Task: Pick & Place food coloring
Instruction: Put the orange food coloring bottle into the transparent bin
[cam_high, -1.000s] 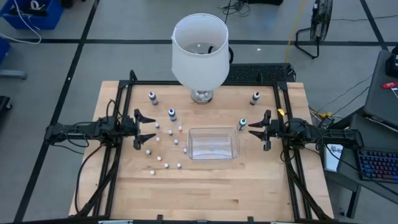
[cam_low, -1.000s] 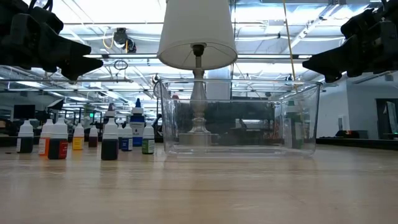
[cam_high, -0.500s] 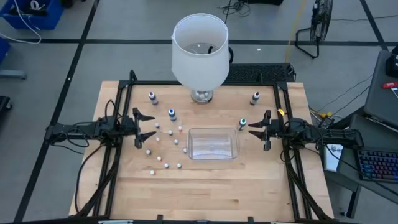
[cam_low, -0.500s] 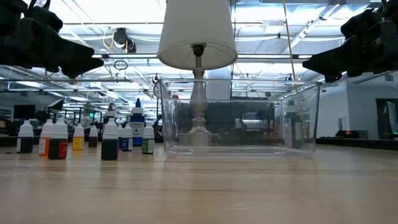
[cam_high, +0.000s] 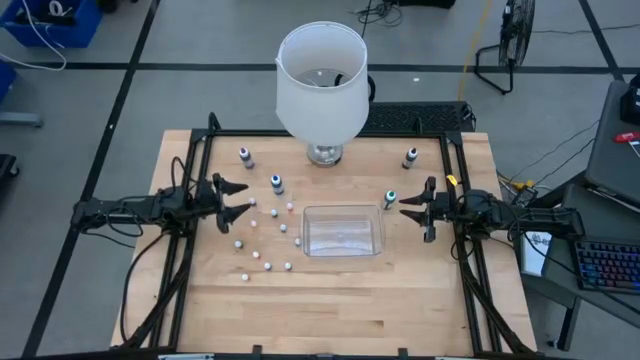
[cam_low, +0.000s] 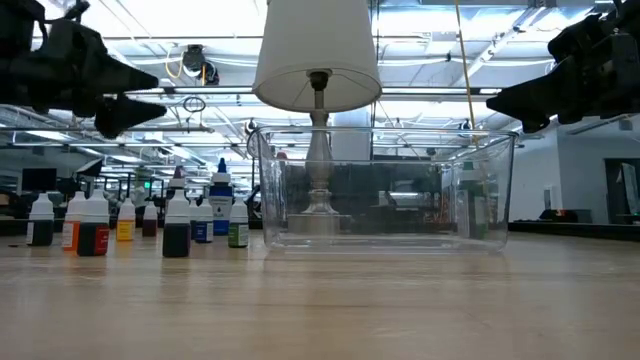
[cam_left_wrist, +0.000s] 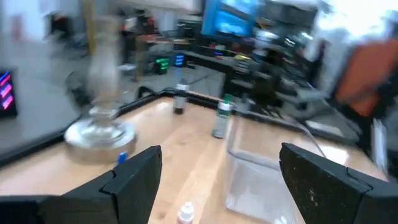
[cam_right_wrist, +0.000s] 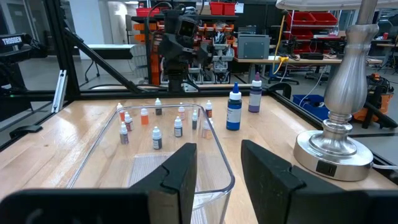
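The food coloring bottles (cam_high: 262, 232) stand upright in a loose cluster on the wooden table, left of the clear tub (cam_high: 343, 230). In the low view the bottles (cam_low: 176, 228) show white caps and coloured bodies. Larger ones stand apart: one bottle (cam_high: 246, 157) near the far left, one bottle (cam_high: 276, 184) beside the cluster, and two bottles (cam_high: 390, 199) (cam_high: 410, 158) on the right. My left gripper (cam_high: 246, 198) hovers open above the cluster's left side. My right gripper (cam_high: 403, 206) hovers open just right of the tub (cam_right_wrist: 186, 162).
A lamp with a big white shade (cam_high: 321, 85) stands on a metal base (cam_right_wrist: 336, 146) at the table's far middle. Black frame rails (cam_high: 200, 200) run along the left and right sides. Bare wood (cam_high: 340, 310) lies toward the near edge.
My left gripper has turned about its wrist and shifted slightly toward the bottles, staying open and above the table. The bottles, the tub and my right gripper have kept still.
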